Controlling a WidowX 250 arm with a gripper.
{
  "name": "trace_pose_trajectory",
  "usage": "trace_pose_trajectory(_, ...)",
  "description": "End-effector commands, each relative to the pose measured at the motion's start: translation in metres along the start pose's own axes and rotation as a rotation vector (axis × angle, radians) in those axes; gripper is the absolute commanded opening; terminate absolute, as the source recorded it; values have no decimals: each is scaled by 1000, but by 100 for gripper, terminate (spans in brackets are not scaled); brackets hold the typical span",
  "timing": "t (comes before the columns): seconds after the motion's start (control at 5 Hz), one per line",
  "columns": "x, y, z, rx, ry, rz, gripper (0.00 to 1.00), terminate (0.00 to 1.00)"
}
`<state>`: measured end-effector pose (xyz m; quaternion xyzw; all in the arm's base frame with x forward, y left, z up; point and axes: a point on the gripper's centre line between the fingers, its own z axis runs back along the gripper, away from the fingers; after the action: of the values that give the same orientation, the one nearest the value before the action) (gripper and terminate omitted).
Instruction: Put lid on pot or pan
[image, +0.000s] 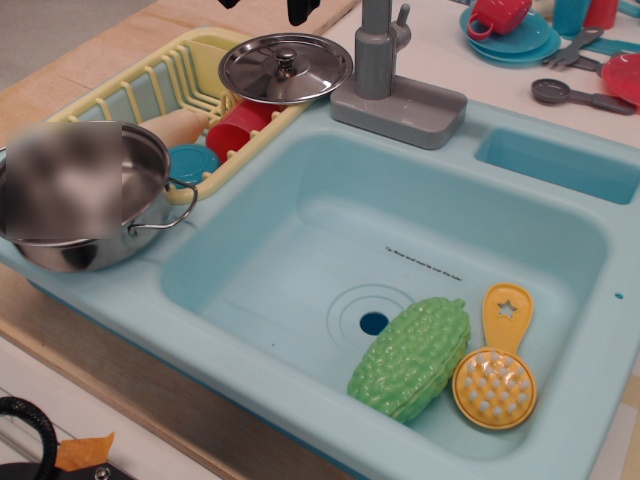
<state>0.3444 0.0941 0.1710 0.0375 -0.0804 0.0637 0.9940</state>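
You'll find the round shiny stainless-steel lid (285, 68) resting on the rim of the yellow plastic dish rack (150, 85), above a red cup (238, 128). The shiny steel pot (95, 235) sits at that rack's near end, partly blurred. Only dark gripper (300, 10) tips show above the lid; you cannot tell their state.
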Motion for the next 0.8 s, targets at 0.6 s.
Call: trace_pose_trajectory(0.6, 2, 1, -24, -33, 53, -2, 100, 0)
